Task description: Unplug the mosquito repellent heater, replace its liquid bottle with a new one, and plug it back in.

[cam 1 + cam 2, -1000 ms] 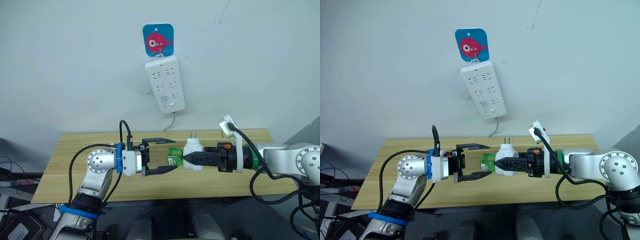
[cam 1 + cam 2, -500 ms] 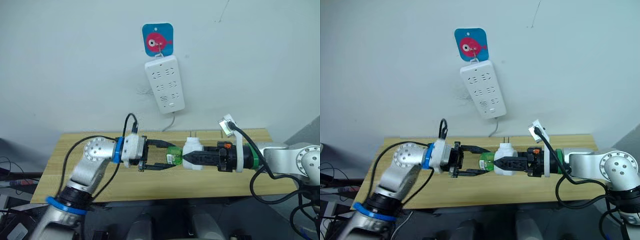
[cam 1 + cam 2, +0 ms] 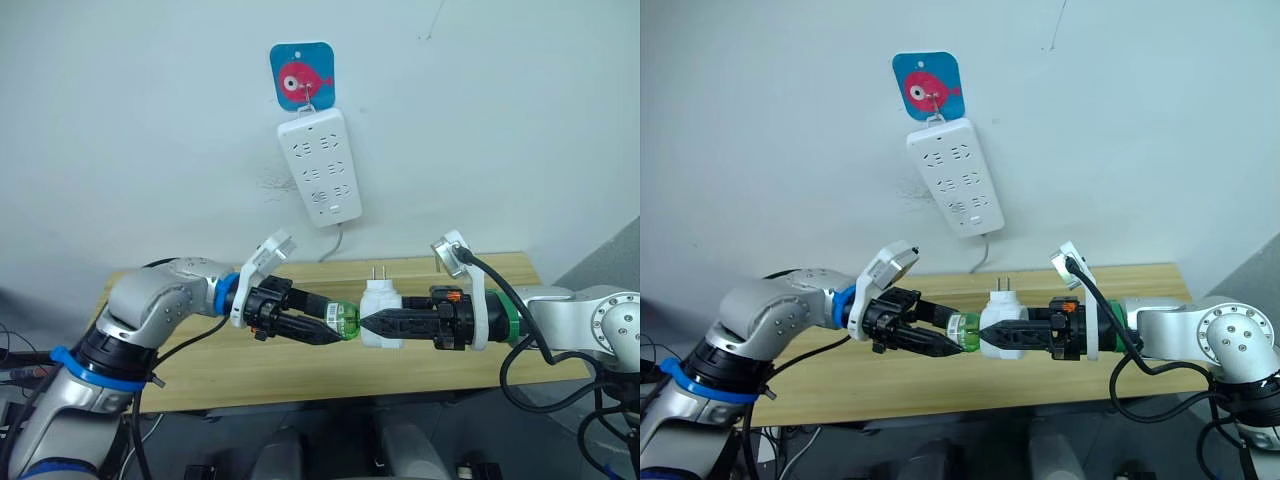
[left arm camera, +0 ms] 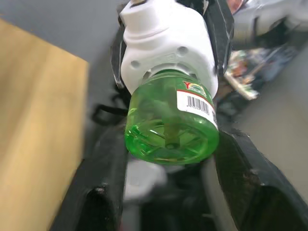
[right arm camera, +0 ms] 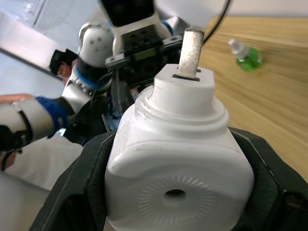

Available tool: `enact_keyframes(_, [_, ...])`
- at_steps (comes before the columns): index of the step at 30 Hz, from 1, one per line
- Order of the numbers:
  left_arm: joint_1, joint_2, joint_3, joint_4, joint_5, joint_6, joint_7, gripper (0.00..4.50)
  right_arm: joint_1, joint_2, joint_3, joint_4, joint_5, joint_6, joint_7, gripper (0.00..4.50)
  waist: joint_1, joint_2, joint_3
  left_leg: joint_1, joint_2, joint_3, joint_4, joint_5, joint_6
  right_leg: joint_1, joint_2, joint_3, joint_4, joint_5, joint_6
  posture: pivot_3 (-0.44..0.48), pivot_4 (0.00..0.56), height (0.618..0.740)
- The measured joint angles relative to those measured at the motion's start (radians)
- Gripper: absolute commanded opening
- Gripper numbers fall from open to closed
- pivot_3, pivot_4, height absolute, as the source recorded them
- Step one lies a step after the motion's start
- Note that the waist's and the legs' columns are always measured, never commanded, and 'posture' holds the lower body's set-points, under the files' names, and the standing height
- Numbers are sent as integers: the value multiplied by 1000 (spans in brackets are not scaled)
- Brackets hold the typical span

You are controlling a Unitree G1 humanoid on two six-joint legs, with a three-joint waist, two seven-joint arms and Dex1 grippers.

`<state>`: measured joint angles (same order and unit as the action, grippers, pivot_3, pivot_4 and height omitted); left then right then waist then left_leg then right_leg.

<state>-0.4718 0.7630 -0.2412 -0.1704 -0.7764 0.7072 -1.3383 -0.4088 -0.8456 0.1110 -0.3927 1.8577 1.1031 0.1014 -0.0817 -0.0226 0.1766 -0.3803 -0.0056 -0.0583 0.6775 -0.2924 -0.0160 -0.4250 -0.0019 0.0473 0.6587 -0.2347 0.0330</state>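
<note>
Holding the heater [image 3: 381, 318] in the middle of the frame, above the wooden table [image 3: 200, 360], the right gripper [image 3: 368, 322] is clamped on its white body, with the two prongs pointing up. So the unplugging is already done: the power strip [image 3: 320, 166] on the wall in the upper middle has nothing in it. The left gripper [image 3: 335, 330] has its fingers closed around the green bottle [image 3: 346, 321], which still sits in the heater. A second small green bottle [image 5: 244, 57] lies on the table. I judge that removing the bottle, fitting the other one and plugging in again are left.
</note>
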Motion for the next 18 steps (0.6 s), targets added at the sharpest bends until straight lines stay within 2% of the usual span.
enact_keyframes(2, [59, -32, 11, -8, 87, -159, -4, 4398, 4, -4, 0, 9, 0, -1, -11, 3087, 2, 0, 0, 0, 0, 1, 0, 0, 0, 0, -1, 1, 0, 0, -1, -101, 148, 740])
enact_keyframes(3, [81, -43, 13, -7, 123, -223, -5, 4500, 4, -4, 0, 8, 0, -1, -14, 3087, 3, 0, 0, 0, 0, 1, 1, 0, 0, 0, -1, 1, -1, 0, -1, -101, 148, 740])
enact_keyframes(6, [136, -77, 26, 19, 232, -451, -9, 4500, 4, -4, 0, 8, 0, -1, -16, 3087, 7, 0, 0, 0, -1, 3, 1, 0, 0, 0, -1, 1, -1, 1, -1, -100, 147, 740])
enact_keyframes(10, [196, -211, 95, 140, 376, -868, 42, 4500, 5, -3, 0, 9, 0, -2, -19, 3086, 17, 0, 0, -1, -1, 4, 1, 0, 0, 0, -3, 1, -1, 1, -1, -98, 145, 740])
enact_keyframes(14, [219, -272, 114, 175, 411, -1089, 55, 4500, 5, -1, 0, 9, 0, -3, -20, 3086, 27, 0, 0, -1, -1, 5, 1, 0, 0, 0, -3, 0, -1, 1, -1, -98, 145, 740])
enact_keyframes(18, [230, -291, 94, 175, 412, -1193, 36, 4500, 5, -1, 0, 9, 0, -3, -20, 3078, 27, 0, 0, -1, -1, 5, 1, 0, 0, 1, -3, 0, -1, 1, -1, -98, 145, 740])
